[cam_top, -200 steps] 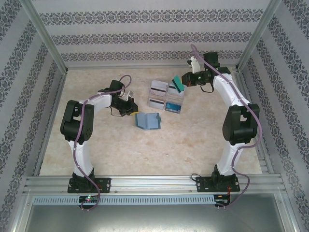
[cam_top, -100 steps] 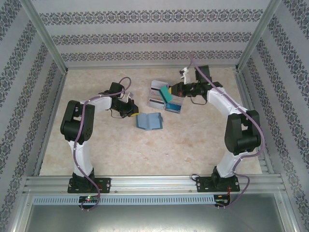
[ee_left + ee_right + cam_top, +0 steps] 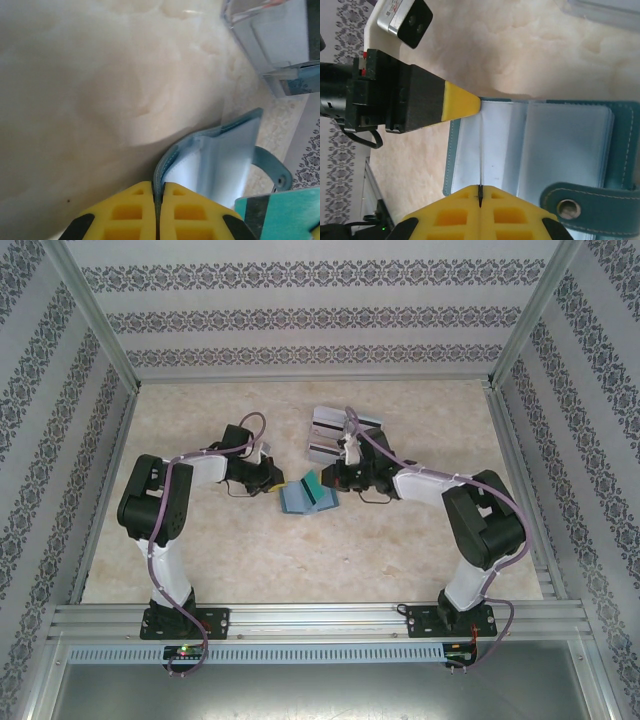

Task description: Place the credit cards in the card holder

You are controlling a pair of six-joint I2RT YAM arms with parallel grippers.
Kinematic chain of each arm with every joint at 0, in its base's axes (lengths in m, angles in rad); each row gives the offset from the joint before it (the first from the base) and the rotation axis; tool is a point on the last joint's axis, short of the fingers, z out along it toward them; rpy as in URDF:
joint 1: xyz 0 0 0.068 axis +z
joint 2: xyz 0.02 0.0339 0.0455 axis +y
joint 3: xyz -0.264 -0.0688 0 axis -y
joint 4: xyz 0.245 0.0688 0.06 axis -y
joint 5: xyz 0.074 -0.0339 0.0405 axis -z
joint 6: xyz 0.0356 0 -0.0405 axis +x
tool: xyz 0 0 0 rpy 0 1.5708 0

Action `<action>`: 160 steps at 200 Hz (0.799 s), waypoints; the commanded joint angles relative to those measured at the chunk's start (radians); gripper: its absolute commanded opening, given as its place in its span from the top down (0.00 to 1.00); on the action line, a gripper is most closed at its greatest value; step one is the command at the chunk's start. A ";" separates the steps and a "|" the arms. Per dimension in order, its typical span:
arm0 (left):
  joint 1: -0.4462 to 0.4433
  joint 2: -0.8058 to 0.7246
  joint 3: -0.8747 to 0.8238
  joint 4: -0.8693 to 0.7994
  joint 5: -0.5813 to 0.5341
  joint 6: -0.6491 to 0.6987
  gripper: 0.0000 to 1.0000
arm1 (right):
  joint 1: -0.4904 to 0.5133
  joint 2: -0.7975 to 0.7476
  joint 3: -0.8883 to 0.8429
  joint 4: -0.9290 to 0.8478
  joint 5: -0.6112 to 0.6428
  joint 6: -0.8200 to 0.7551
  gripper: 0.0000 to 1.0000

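The card holder [image 3: 300,500] lies open in the middle of the table, its clear inner sleeves [image 3: 560,145] facing up and its snap strap [image 3: 580,205] at the right side. My left gripper [image 3: 270,480] is shut on the holder's left edge [image 3: 159,175], lifting that flap a little. From the right, my right gripper [image 3: 328,480] is shut on a teal card [image 3: 312,483], which looks edge-on [image 3: 480,160] in the right wrist view and stands over the holder's left sleeve. White-grey cards [image 3: 335,425] with dark stripes lie behind the holder.
The two grippers nearly meet over the holder; the left finger [image 3: 460,107] sits just beyond the card's tip. The remaining cards [image 3: 280,35] lie close behind. Patterned walls and metal rails [image 3: 110,350] enclose the marble-look table [image 3: 200,560].
My right arm has swung from the back right down to the holder, carrying the teal card. The left gripper has edged down and toward the front at the holder's left edge.
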 commanded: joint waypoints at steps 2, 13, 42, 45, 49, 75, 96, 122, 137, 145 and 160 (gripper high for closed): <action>0.010 -0.012 -0.048 0.090 -0.018 -0.058 0.96 | 0.032 -0.025 -0.060 0.187 0.112 0.119 1.00; 0.010 -0.017 -0.063 0.103 -0.022 -0.066 0.96 | 0.035 -0.024 -0.086 0.217 0.136 0.128 1.00; 0.011 -0.018 -0.073 0.097 -0.029 -0.063 0.96 | 0.012 0.003 -0.117 0.263 0.120 0.151 1.00; 0.011 -0.018 -0.074 0.097 -0.029 -0.062 0.96 | 0.012 0.006 -0.122 0.272 0.122 0.155 1.00; 0.010 -0.021 -0.075 0.097 -0.027 -0.062 0.96 | 0.009 0.009 -0.128 0.281 0.119 0.158 1.00; 0.008 -0.021 -0.075 0.099 -0.031 -0.067 0.96 | 0.001 0.038 -0.136 0.309 0.095 0.175 1.00; 0.007 -0.023 -0.075 0.096 -0.036 -0.067 0.96 | 0.003 0.051 -0.129 0.313 0.079 0.177 1.00; 0.005 -0.022 -0.074 0.095 -0.035 -0.066 0.96 | 0.006 0.069 -0.124 0.316 0.070 0.174 1.00; 0.005 -0.020 -0.074 0.092 -0.036 -0.065 0.96 | 0.007 0.084 -0.121 0.328 0.059 0.180 1.00; 0.005 -0.020 -0.072 0.093 -0.036 -0.064 0.96 | 0.010 0.090 -0.121 0.334 0.058 0.181 1.00; 0.006 -0.021 -0.072 0.093 -0.036 -0.064 0.96 | 0.014 0.102 -0.119 0.350 0.046 0.189 1.00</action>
